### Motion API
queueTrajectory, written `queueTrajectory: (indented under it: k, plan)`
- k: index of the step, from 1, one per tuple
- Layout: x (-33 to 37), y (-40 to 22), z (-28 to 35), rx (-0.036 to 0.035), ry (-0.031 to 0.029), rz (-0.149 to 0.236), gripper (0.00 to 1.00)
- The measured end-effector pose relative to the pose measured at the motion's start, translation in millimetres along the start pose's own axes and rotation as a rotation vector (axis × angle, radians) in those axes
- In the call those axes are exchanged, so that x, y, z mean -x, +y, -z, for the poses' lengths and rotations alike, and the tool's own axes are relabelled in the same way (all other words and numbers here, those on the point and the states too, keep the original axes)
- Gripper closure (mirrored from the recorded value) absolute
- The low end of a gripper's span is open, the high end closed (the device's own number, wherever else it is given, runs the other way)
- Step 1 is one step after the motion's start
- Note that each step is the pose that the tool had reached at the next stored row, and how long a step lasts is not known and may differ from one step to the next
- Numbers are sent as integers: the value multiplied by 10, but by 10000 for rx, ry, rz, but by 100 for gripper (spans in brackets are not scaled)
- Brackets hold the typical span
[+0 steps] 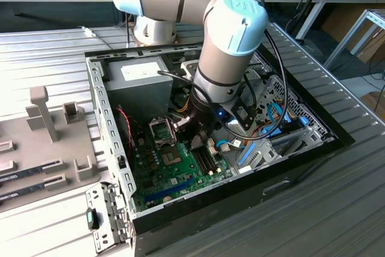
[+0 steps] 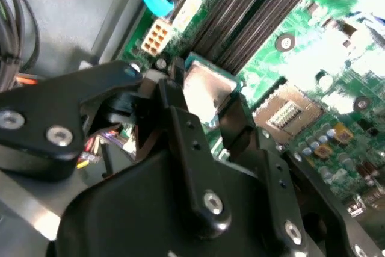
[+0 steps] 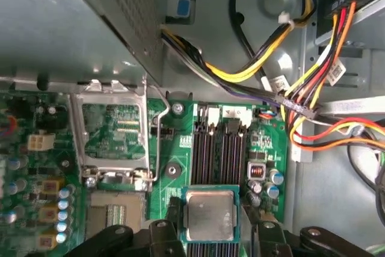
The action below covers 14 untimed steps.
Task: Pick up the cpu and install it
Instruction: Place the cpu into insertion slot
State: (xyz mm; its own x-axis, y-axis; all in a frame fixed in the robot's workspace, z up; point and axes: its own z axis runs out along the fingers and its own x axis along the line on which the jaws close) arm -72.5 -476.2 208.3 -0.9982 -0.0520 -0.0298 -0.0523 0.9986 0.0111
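The gripper [image 3: 209, 226] is pinching the cpu [image 3: 209, 212] by 2 edges beside the socket [image 3: 114, 127], possibly risking a tilted seating and bent pins.

Exterior view: high, well back from computer case [image 1: 98, 109], looks down slantwise into its open top. Both wrist views: inside case, close above motherboard [image 1: 150, 173] [image 2: 313, 70] [image 3: 174, 148], looking along gripper [image 2: 204, 102] [image 3: 210, 226] holding cpu [image 2: 207, 85] [image 3: 209, 212]. All three share motherboard, memory slots [image 1: 204, 159] [image 2: 252, 22] [image 3: 219, 148].

The grey, blue-capped robot arm [image 1: 231, 46] bends steeply downward. Its black two-fingered hand [image 3: 212, 236] has both fingers [image 3: 161, 233] clamped against the small square grey-lidded cpu [image 3: 209, 215].
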Motion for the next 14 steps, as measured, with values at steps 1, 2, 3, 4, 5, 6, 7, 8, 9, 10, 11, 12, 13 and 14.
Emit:
queueTrajectory:
  k: [1, 2, 3, 4, 5, 6, 7, 8, 9, 10, 11, 12, 13, 14]
  plan:
    - [0, 0, 7, 0, -1, 0, 53]
    - [0, 0, 13, 0, -1, 0, 53]
    - [1, 0, 15, -1, -1, 0, 53]
    - [0, 0, 17, -1, 0, 0, 53]
    - [0, 0, 19, -2, 0, 0, 53]
    - [0, 0, 21, -2, 0, 0, 53]
    - [1, 0, 21, -2, 0, 0, 53]
    - [0, 0, 22, -2, 0, 0, 53]
    - [0, 0, 22, -3, 1, 0, 53]
    - [0, 0, 22, -4, 1, 1, 53]
    - [-5, 0, 19, -4, 1, -1, 53]
    - [-6, 0, 18, -3, 0, 1, 53]
    - [-6, 0, 17, -3, 1, 1, 53]
    - [-7, 0, 14, -3, 0, 0, 53]
